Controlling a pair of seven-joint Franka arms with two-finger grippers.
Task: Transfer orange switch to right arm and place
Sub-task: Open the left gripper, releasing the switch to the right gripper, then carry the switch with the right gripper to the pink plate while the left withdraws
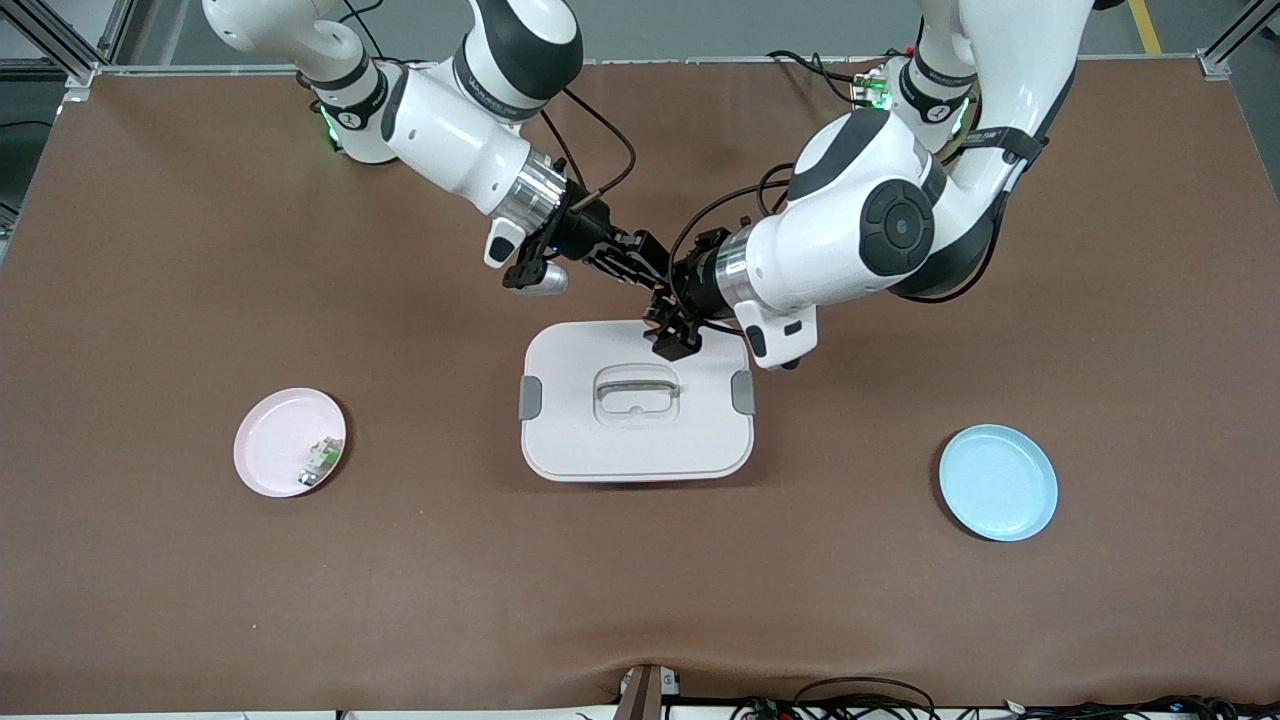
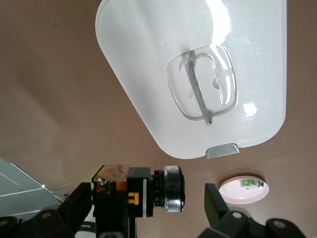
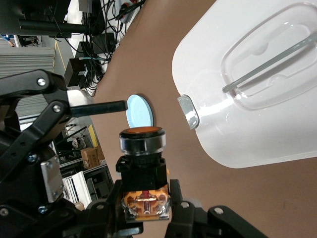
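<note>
- Clearly, the right gripper (image 3: 144, 194) has its fingers pinched on the black base of the orange switch (image 3: 142, 161), with the orange cap pointing away from the wrist.
- The left gripper (image 2: 147, 197) is spread wide on either side of the switch. One finger shows a plain gap to the cap, so it bears none of the load.
- Both grippers meet in the air over the edge of the white box lid (image 1: 640, 440) that lies farther from the front camera.
- The handover itself looks done, and the step in hand is to part the arms cleanly.
- The left gripper should back straight out along its own line, fingers wide, so neither one clips the cap or twists the switch in the right grip.
- The right gripper should hold firm until the left one is clear, since its hold is only on the narrow base.
- The likely target is the pink plate (image 1: 262, 430) near the right arm's end of the table (image 1: 400, 580).
- A small green-and-white part (image 1: 320, 460) sits on that plate, so aim for its bare area.
- The blue plate (image 1: 998, 482) lies near the left arm's end.
</note>
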